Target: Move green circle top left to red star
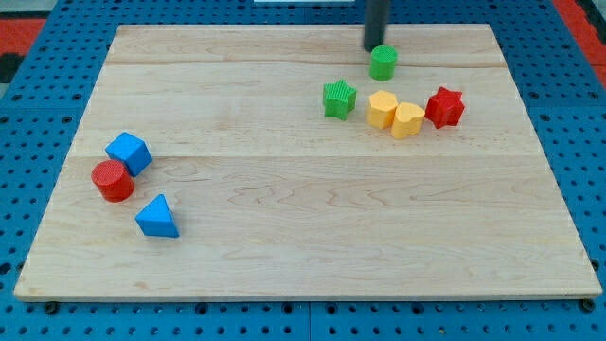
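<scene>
The green circle (383,62) stands near the view's top, right of centre. The red star (444,106) lies to its lower right, about a block's width away. My tip (373,49) is at the green circle's upper left edge, touching or nearly touching it. The dark rod rises from there out of the view's top.
A green star (338,98) lies left of a yellow hexagon (383,109) and a yellow heart-like block (408,120), which sit between the green circle and the red star's left side. At the view's left lie a blue cube (129,152), a red cylinder (113,180) and a blue triangle (157,218).
</scene>
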`<action>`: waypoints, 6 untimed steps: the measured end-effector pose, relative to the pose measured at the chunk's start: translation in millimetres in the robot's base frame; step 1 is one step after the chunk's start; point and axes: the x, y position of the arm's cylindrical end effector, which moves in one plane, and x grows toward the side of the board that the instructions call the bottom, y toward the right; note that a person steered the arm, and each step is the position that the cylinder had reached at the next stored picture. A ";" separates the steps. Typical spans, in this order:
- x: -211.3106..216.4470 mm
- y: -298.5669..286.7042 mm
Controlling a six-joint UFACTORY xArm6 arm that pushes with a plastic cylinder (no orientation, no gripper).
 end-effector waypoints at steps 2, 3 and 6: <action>9.5 19.0; -24.8 -20.4; 79.6 -20.0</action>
